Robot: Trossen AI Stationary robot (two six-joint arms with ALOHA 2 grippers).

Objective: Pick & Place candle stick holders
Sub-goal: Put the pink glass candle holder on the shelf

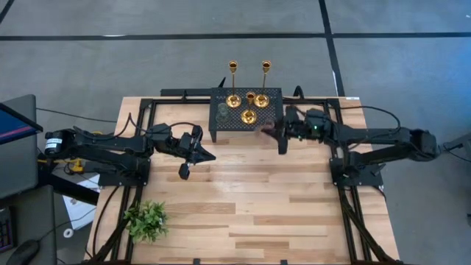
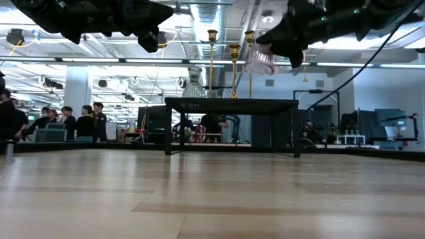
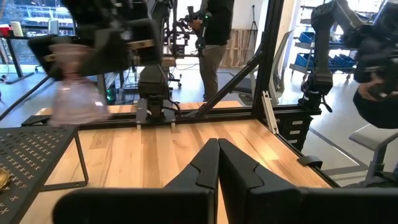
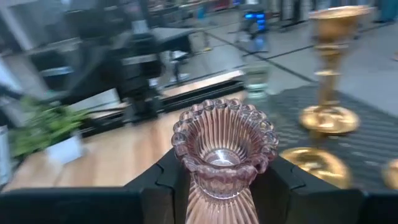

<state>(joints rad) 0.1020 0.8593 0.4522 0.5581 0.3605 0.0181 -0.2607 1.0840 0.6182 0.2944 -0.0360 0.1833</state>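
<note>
A black perforated rack (image 1: 272,94) stands at the table's far middle. On it stand three gold candlesticks (image 1: 233,98) (image 1: 261,99) (image 1: 249,116) and a grey-green cup (image 1: 222,112), each on its base. My right gripper (image 1: 274,132) is beside the rack's near right corner, shut on the pinkish ribbed glass cup (image 4: 224,146). In the low view the cup (image 2: 259,60) is higher than the rack top (image 2: 232,101). My left gripper (image 1: 208,154) is shut and empty over the table, near and left of the rack. My right gripper pinches the pinkish cup's narrow neck between its two fingers (image 4: 163,180), one on each side. The fingers come about level from the table's right side. The cup is lifted clear, and its scalloped rim (image 4: 225,121) shows above the fingers.
A small leafy plant (image 1: 146,219) stands near the table's near left corner. Bare wood (image 1: 257,199) lies between the arms and toward the near edge. Black frame rails (image 1: 346,206) run along both sides. People (image 2: 80,123) stand in the room beyond the table.
</note>
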